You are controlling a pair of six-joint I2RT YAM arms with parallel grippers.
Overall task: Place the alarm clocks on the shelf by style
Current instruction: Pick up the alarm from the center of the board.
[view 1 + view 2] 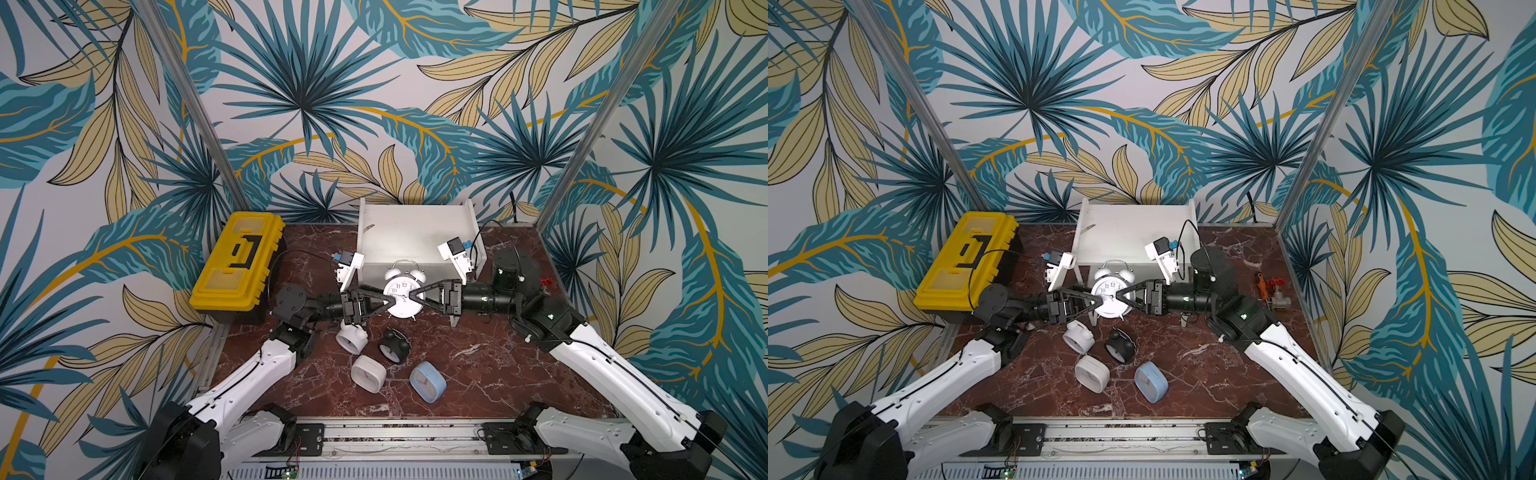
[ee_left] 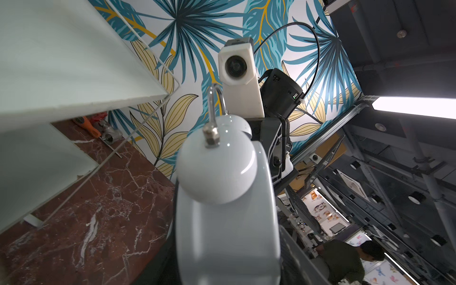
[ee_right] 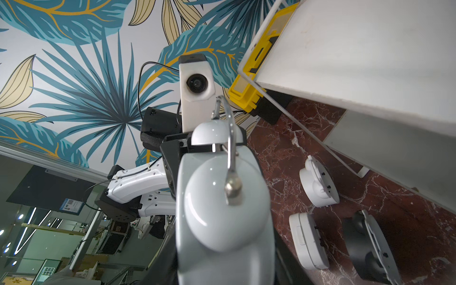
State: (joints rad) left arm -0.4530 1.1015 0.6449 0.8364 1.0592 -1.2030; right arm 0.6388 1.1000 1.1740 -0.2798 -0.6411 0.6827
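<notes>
A white twin-bell alarm clock (image 1: 404, 293) (image 1: 1113, 293) is held upright, dial toward the top cameras, just in front of the white shelf (image 1: 415, 232). My left gripper (image 1: 390, 302) is shut on its left side and my right gripper (image 1: 412, 298) on its right side. Its bells and body (image 2: 227, 222) (image 3: 224, 222) fill both wrist views and hide the jaws. On the table nearer the front lie another white twin-bell clock (image 1: 351, 338), a black one (image 1: 394, 345), a white rounded-square one (image 1: 368, 373) and a light blue one (image 1: 428, 381). The shelf's top board is bare.
A yellow toolbox (image 1: 237, 262) stands at the back left beside the shelf. An orange-handled tool and a red-handled valve (image 1: 1273, 291) lie at the right edge. A metal rail (image 1: 395, 432) runs along the table's front. Patterned walls close in three sides.
</notes>
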